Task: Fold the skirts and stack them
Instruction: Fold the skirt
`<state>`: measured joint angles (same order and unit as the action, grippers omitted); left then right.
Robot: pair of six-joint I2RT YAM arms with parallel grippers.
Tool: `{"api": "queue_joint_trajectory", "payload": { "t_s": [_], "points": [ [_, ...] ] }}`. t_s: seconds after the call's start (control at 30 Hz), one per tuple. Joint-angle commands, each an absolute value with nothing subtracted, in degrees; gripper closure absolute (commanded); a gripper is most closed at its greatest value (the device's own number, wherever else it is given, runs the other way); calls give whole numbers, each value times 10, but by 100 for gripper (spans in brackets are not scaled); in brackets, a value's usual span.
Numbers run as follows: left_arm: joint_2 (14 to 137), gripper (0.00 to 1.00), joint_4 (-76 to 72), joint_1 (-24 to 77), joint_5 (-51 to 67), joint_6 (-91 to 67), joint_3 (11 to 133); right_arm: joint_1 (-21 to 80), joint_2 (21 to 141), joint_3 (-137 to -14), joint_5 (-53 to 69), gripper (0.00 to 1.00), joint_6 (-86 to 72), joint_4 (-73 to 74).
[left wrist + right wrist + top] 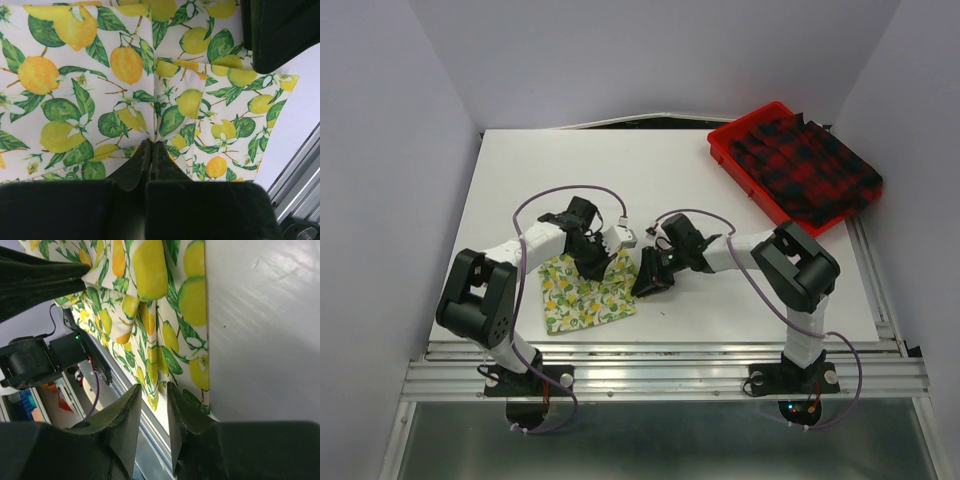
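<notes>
Limp, light lemon-print skirt lies near the front of the counter, a fold clenched in the left claw, right claw released beside its edge; corners look the surest hold. Beyond, plaid skirt lies in red tray.

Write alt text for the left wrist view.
The left end effector, shut, pinches a fold of the lemon-print skirt, which fills most of the view. White table and a metal rail show at the right edge.
</notes>
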<state>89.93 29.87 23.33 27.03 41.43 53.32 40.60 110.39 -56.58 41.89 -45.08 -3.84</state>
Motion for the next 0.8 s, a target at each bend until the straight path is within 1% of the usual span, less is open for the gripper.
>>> {"api": "queue_joint_trajectory", "payload": {
  "t_s": [0.0,0.17,0.3,0.6,0.77],
  "points": [
    [896,100,311,222,287,416,558,417,1118,-589,426,67,-461,-50],
    [898,100,311,216,292,418,560,423,1131,-591,417,66,-469,-54],
    [898,100,312,214,296,420,559,423,1142,-599,418,67,-474,-63],
    [898,100,312,211,299,423,558,428,1136,-609,428,68,-484,-77],
    [897,100,313,209,300,425,555,428,1127,-599,413,71,-495,-83]
  ]
}}
